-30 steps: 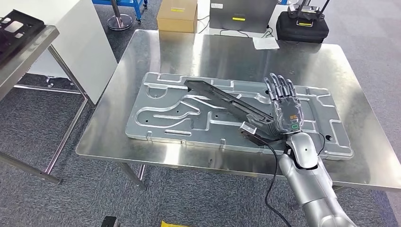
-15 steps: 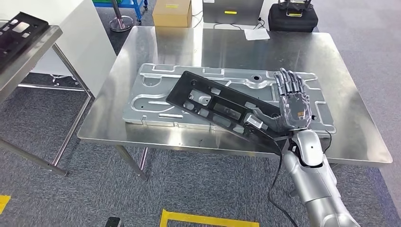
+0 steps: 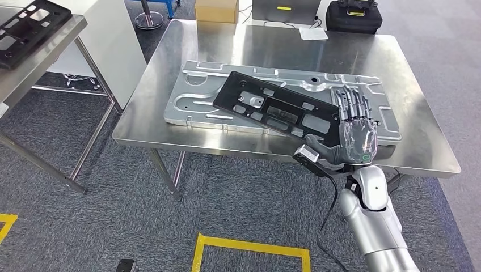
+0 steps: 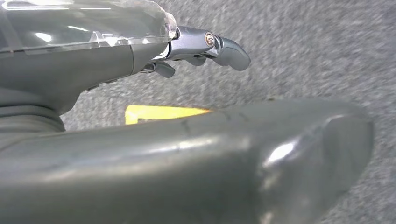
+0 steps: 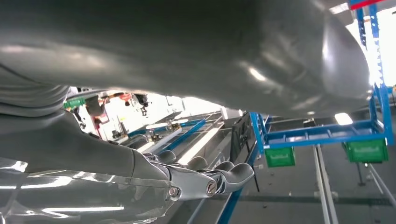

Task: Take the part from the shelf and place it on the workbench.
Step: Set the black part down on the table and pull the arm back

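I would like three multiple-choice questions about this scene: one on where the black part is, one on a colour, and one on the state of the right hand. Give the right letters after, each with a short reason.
1. Where does the black part lie?
A. on the grey carpet
B. across the silver stamped panel on the workbench
C. inside the cardboard box

2. What colour is the tape on the floor in front of the workbench?
A. yellow
B. red
C. white

3. What is the right hand doing?
A. hanging beside the body
B. resting flat on the bare table, apart from the part
C. at the near end of the black part, fingers stretched over it, thumb at its near edge

Answers: 1 B, the head view shows the part lying aslant over the panel. 2 A, the tape lines are yellow. 3 C, the hand covers that end of the part.
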You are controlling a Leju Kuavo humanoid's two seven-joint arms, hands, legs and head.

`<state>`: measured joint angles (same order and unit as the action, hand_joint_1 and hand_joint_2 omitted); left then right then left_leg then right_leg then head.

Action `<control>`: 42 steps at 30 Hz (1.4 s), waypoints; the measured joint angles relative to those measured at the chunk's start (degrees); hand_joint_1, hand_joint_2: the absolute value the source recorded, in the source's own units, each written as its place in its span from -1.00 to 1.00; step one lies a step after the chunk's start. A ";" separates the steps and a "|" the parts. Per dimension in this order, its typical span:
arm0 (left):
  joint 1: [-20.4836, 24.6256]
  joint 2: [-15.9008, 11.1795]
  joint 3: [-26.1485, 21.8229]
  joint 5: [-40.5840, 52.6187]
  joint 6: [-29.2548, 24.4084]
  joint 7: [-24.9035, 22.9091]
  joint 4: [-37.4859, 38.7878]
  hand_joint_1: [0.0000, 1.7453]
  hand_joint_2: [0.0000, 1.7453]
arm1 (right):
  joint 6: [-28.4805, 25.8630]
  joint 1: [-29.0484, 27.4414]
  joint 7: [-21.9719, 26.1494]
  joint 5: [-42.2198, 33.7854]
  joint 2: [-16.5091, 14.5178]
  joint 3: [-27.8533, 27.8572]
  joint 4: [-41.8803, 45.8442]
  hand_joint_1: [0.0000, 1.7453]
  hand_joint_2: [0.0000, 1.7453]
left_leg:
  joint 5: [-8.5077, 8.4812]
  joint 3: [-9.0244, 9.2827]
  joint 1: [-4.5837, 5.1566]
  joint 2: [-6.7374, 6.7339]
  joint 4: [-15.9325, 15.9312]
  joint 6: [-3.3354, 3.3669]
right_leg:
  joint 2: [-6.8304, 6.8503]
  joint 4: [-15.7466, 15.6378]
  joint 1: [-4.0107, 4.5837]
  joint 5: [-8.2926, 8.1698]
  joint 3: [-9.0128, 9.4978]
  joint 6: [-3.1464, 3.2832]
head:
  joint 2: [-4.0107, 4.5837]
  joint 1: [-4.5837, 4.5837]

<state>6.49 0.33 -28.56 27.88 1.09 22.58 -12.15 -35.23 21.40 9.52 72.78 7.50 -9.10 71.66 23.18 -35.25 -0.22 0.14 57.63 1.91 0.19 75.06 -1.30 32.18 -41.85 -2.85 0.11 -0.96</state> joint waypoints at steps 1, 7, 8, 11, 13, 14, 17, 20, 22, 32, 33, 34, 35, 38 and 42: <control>-0.12 0.01 -0.20 0.09 0.05 0.05 0.00 -1.00 -1.00 | -0.43 -1.09 0.13 -0.02 -0.28 0.01 1.52 -1.00 -1.00 | -0.63 -0.94 0.04 0.02 0.10 -0.10 | 0.00 -0.73 0.01 -1.35 1.63 0.10 | 0.00 0.00; -0.41 0.22 -0.97 0.21 0.20 0.35 0.00 -1.00 -1.00 | -1.99 -4.42 0.29 0.03 -1.41 0.00 8.26 -1.00 -1.00 | -2.55 -3.43 0.43 0.10 0.84 -0.99 | 0.04 -17.13 0.71 -0.98 14.73 1.40 | 0.00 -0.01; -0.40 0.22 -0.98 0.21 0.20 0.36 0.00 -1.00 -1.00 | -2.03 -4.50 0.29 0.03 -1.44 0.01 8.39 -1.00 -1.00 | -2.58 -3.43 0.42 0.10 0.84 -1.01 | 0.04 -17.36 0.68 -0.89 14.83 1.42 | 0.00 -0.03; -0.70 0.21 -1.49 0.21 0.20 0.65 0.00 -1.00 -1.00 | -3.12 -6.91 0.55 -0.43 -2.17 0.00 11.42 -1.00 -1.00 | -2.92 -3.46 0.24 0.07 0.79 -1.73 | 0.20 -17.80 0.69 -1.63 14.40 2.05 | 0.00 -0.03; -1.32 0.25 -2.42 0.16 0.20 1.04 0.00 -1.00 -1.00 | -4.24 -11.21 1.77 -2.30 -3.70 -0.01 16.60 -1.00 -1.00 | 1.23 -4.60 -0.06 0.11 4.27 -2.77 | 0.41 -18.11 0.62 -3.66 12.76 3.33 | 0.00 0.02; -1.66 0.28 -2.96 0.12 0.20 1.24 0.00 -1.00 -1.00 | -4.65 -13.67 2.66 -3.70 -4.64 -0.01 19.39 -1.00 -1.00 | 4.54 -5.48 -0.22 0.13 7.77 -3.32 | 0.54 -18.23 0.56 -4.86 11.61 3.90 | 0.00 0.01; -2.07 0.39 -3.95 -0.14 0.15 1.78 0.00 -1.00 -1.00 | -4.78 -18.18 5.32 -8.14 -6.48 0.07 23.70 -1.00 -1.00 | 8.54 -5.81 -0.52 0.11 16.80 -3.94 | 0.57 -17.84 0.60 -7.08 8.41 3.90 | 0.00 -0.08; -2.38 0.39 -5.12 -0.72 -0.06 2.63 0.00 -1.00 -1.00 | -4.78 -23.03 9.00 -15.97 -8.58 0.85 27.24 -1.00 -1.00 | 5.02 1.22 -0.71 0.15 10.99 -3.95 | 0.64 -16.98 0.55 -8.73 5.53 3.31 | 0.00 -0.10; -2.57 0.40 -6.08 -1.28 -0.23 3.13 0.00 -1.00 -1.00 | -3.82 -26.54 11.62 -24.65 -10.11 1.98 29.30 -1.00 -1.00 | 6.44 7.25 -0.52 0.24 2.63 -3.38 | 0.70 -16.42 0.63 -9.59 4.51 2.67 | 0.00 -0.04; -3.92 1.25 -13.14 -2.68 -1.46 3.43 0.02 -1.00 -1.00 | 47.10 -36.36 29.69 -64.37 -19.03 23.61 22.84 -1.00 -1.00 | 2.07 3.32 -0.17 -0.69 -1.15 -0.07 | -0.01 -0.92 0.33 1.62 1.58 0.33 | 0.00 -0.04; -4.04 1.43 -13.95 -2.74 -1.76 3.35 0.02 -1.00 -1.00 | 51.18 -35.68 29.88 -63.92 -19.82 28.46 19.21 -1.00 -1.00 | 1.42 2.33 -0.15 -0.67 -0.96 -0.15 | 0.00 -0.58 0.32 0.33 2.74 0.33 | 0.00 -0.03; -4.19 1.66 -14.76 -2.78 -2.05 3.29 0.02 -1.00 -1.00 | 53.83 -34.82 30.02 -62.57 -20.35 33.45 15.10 -1.00 -1.00 | 0.84 1.38 -0.14 -0.64 -0.73 -0.26 | 0.00 -2.22 0.32 -1.46 4.92 0.43 | 0.00 -0.03; -4.29 1.91 -15.51 -2.78 -2.31 3.27 0.02 -1.00 -1.00 | 54.94 -33.68 30.11 -60.72 -20.61 38.09 10.57 -1.00 -1.00 | 0.34 0.61 -0.13 -0.62 -0.46 -0.42 | 0.00 -5.57 0.37 -2.68 7.99 0.66 | 0.00 -0.03; -4.42 2.63 -17.40 -2.57 -2.91 3.30 0.00 -1.00 -1.00 | 50.65 -29.92 30.13 -53.60 -20.63 49.87 -4.10 -1.00 -1.00 | -0.67 -0.65 0.15 -0.55 0.25 -1.26 | 0.17 -17.36 0.93 -0.69 16.49 1.73 | 0.00 0.00; -4.62 2.87 -19.41 -1.57 -3.58 3.41 0.00 -1.00 -1.00 | 33.26 -26.15 26.12 -44.01 -19.31 59.85 -24.34 -1.00 -1.00 | -0.52 -1.55 -0.08 -0.49 1.03 -2.77 | 0.69 -19.76 1.01 -1.11 16.60 3.49 | 0.00 0.03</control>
<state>1.87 3.20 -47.97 26.31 -2.49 25.99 -12.15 -1.96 -4.75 35.64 28.76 -11.81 50.75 47.32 22.66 -36.80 -0.30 -0.35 58.67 -0.86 0.88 55.30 -0.28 31.07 -25.24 0.63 0.11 -0.92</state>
